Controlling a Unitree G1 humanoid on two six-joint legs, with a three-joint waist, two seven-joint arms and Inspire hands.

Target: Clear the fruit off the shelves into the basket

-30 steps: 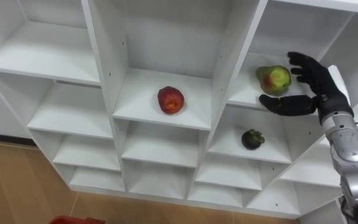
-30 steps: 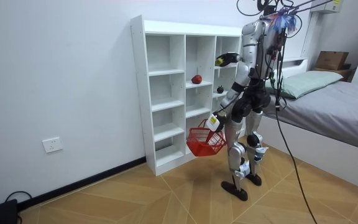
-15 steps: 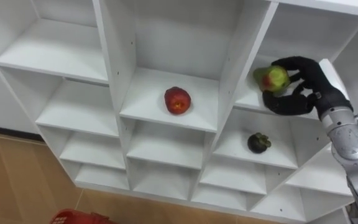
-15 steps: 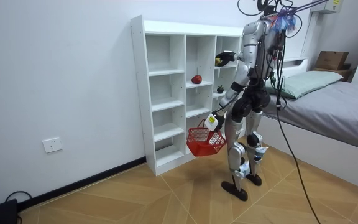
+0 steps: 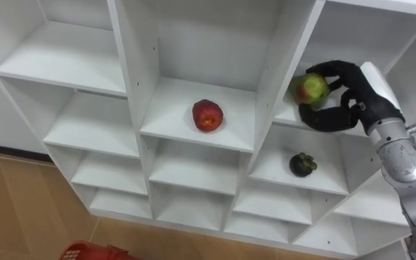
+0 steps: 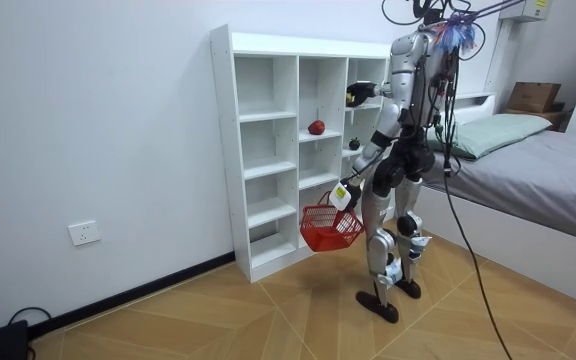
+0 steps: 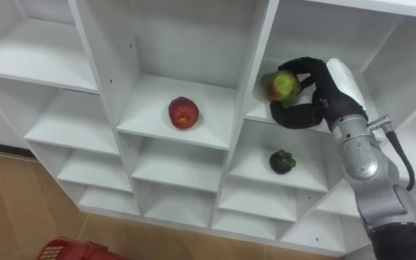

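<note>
A green-red fruit (image 5: 308, 88) sits in the right column of the white closet (image 5: 125, 79), with my right hand (image 5: 341, 97) curled around it, fingers over the top and thumb beneath. In the right eye view the same fruit (image 7: 282, 85) shows inside that right hand (image 7: 316, 94). A red apple (image 5: 207, 115) rests on the middle shelf. One shelf below the held fruit lies a small dark fruit (image 5: 302, 165). My left hand (image 6: 340, 194) hangs low and holds the red basket (image 6: 329, 226) by its handle; the basket's rim (image 5: 85, 252) peeks in at the bottom.
I stand facing the closet (image 6: 298, 150) on a wooden floor (image 6: 268, 310). A bed (image 6: 538, 170) is behind me at the room view's right. Other closet compartments hold nothing.
My right hand has closed from open beside the green-red fruit to curled around it, and the fruit has shifted slightly left toward the shelf divider.
</note>
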